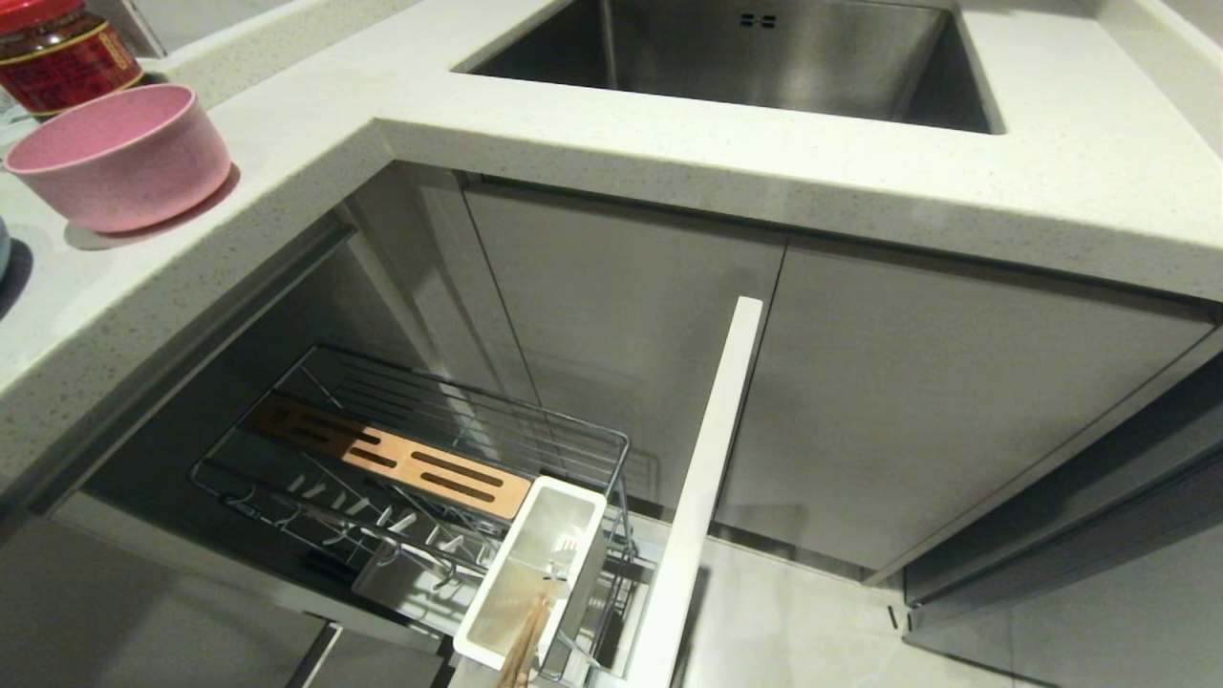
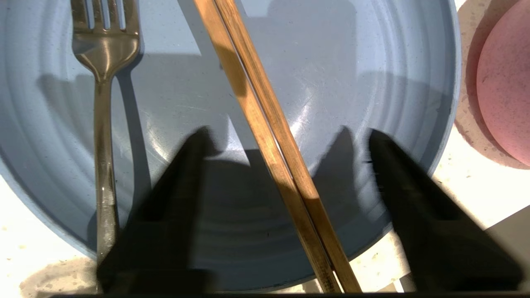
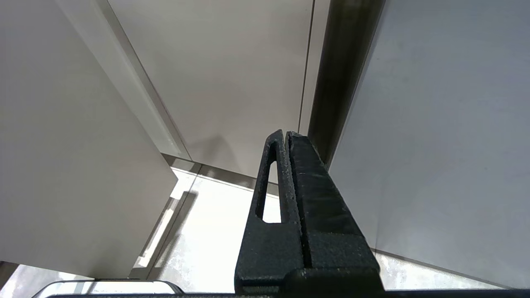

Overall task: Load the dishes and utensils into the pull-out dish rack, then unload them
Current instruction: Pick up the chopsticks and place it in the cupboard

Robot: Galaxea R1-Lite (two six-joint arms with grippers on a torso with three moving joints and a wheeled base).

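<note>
On the countertop (image 1: pixel 315 105), left of the steel sink (image 1: pixel 764 57): one matte pink bowl (image 1: pixel 124 153), upright, beside a red-labelled jar (image 1: pixel 57 53).

Beside the bowl, seen from the left wrist: one light blue plate (image 2: pixel 372 82) carrying a silver fork (image 2: pixel 103 103) and a pair of wooden chopsticks (image 2: pixel 265 124) (laid side by side, touching, running diagonally across the plate).

Left gripper (image 2: pixel 285 140): over the plate, fingers (image 2: pixel 182 186) spread apart, one on each side of the chopsticks, grasping nothing.

Below the counter: pull-out dish rack (image 1: pixel 430 449), drawn out, with wooden slotted strip (image 1: pixel 392 459) and pale front panel (image 1: pixel 707 478). White utensil holder (image 1: pixel 535 564) at its front end; a fork and wooden sticks show inside it.

Right gripper (image 3: pixel 285 136): before the cabinet fronts, fingers pressed together, empty.
</note>
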